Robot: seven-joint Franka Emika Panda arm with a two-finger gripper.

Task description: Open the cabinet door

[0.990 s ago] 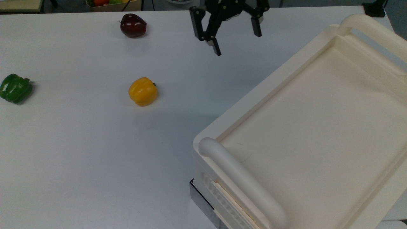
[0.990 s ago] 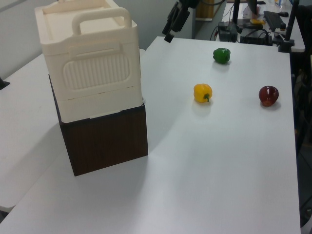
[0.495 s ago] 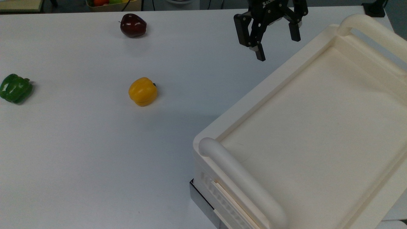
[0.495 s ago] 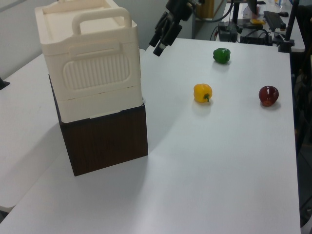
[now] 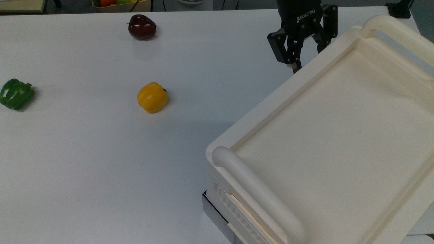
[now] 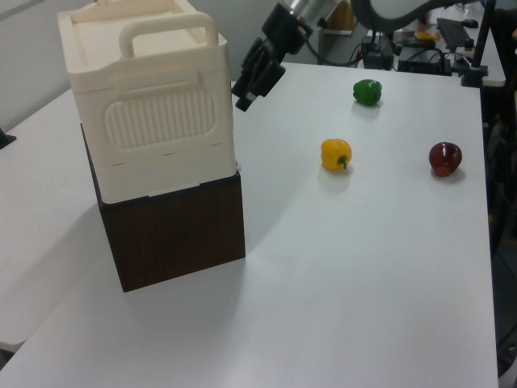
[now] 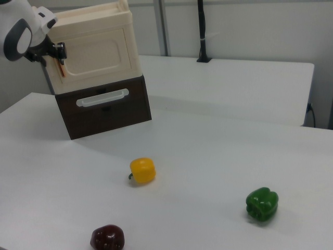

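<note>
The cream cabinet [image 6: 149, 105] stands on a dark brown base. Its door [image 7: 99, 54] is a flat cream panel, lying flush against the front in the right view, with a slim copper handle strip [image 7: 61, 69] at the right view's left edge. My gripper [image 5: 308, 54] is open and hangs just off the cabinet's far corner in the top view. In the right view the gripper [image 7: 56, 54] sits right beside the copper strip, with nothing held. In the left view the gripper [image 6: 245, 95] is close to the cabinet's right side.
A yellow pepper [image 5: 152, 97], a green pepper [image 5: 16, 94] and a dark red apple [image 5: 142, 27] lie apart on the white table [image 5: 84, 162]. The brown drawer [image 7: 104, 107] with a pale handle sits under the door. Rounded handle bars [image 5: 257, 193] flank the top tray [image 5: 339, 128].
The gripper has travelled to the right in the top view and lowered, ending against the cabinet's far corner. Its fingers stay apart. Cabinet and fruit have not moved.
</note>
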